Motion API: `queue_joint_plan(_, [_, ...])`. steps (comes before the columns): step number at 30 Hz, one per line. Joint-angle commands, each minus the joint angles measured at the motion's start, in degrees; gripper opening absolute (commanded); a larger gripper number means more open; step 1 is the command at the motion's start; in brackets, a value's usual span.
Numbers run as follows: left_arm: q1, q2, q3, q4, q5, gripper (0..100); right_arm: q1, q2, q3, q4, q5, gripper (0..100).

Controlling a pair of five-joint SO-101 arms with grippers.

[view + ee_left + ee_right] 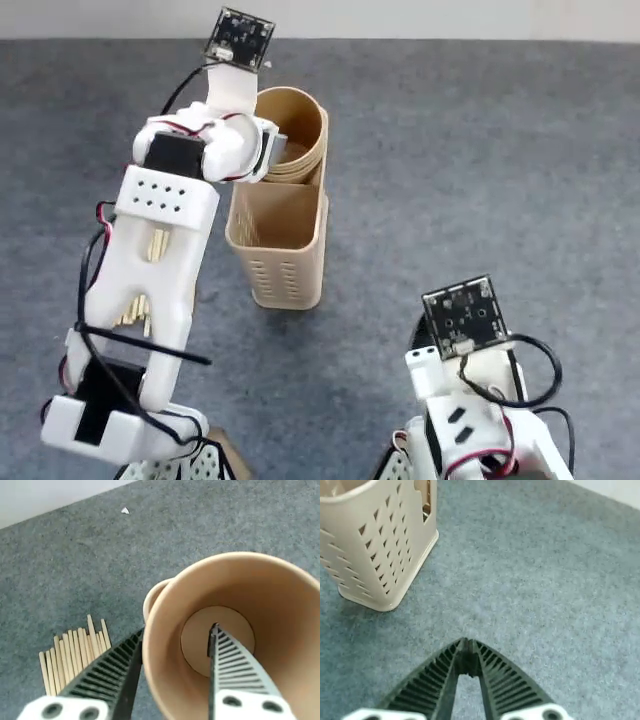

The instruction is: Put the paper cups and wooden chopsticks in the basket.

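Observation:
My left gripper [178,630] is open around the wall of a tan paper cup [235,630], one finger inside and one outside. A second cup rim [152,597] peeks from behind it. In the high view the cups [295,130] are nested and tilted at the far end of the beige basket [280,260], with the left gripper [268,150] at their rim. Wooden chopsticks [75,647] lie in a bundle on the grey carpet, under the left arm [150,262]. My right gripper [466,650] is shut and empty, well above the carpet near the basket [375,545].
The right arm [470,400] sits at the near right. Grey carpet stretches open to the right of the basket [480,180]. A pale wall edge runs along the far side [400,20].

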Motion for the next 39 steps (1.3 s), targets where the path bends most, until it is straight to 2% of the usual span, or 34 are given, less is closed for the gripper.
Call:
queue_joint_plan(1, [0.2, -0.8, -7.7, 6.3, -0.4, 22, 0.3, 1.3, -0.1, -0.6, 0.7, 0.5])
queue_joint_plan(12, [6.3, -0.8, -38.8, 29.4, -0.4, 22, 0.4, 1.2, 0.0, -0.2, 0.7, 0.5])
queue_joint_plan(15, [5.7, -0.8, -46.1, 35.4, -0.3, 22, 0.4, 1.2, 0.0, -0.1, 0.7, 0.5])
queue_joint_plan(18, [0.9, -3.3, -47.3, 36.9, -0.2, 18, 0.4, 1.2, 0.1, 0.2, 0.7, 0.5])
queue_joint_plan(22, [-8.4, -10.8, -38.5, 36.9, -0.4, 15, 0.4, 1.1, 2.8, 2.3, 0.8, 0.5])
queue_joint_plan(26, [-14.8, -19.7, -17.6, 36.9, -2.3, 15, 1.9, 1.1, 9.0, 1.0, 0.7, 0.5])
queue_joint_plan(28, [-15.0, -22.5, -6.6, 35.3, -5.7, 15, 4.4, 1.1, 11.9, -2.1, 0.6, 0.5])
queue_joint_plan(33, [-15.2, -24.3, 16.2, 22.1, -7.0, 15, 15.2, 1.1, 20.8, -11.7, 0.4, 0.5])
queue_joint_plan(35, [-14.9, -24.3, 21.6, 16.7, -6.8, 15, 18.5, 1.0, 26.3, -16.8, 0.1, 0.5])
queue_joint_plan(39, [-15.0, -24.2, 26.9, 10.4, -4.5, 15, 21.8, -3.4, 39.5, -27.8, -5.2, 0.5])
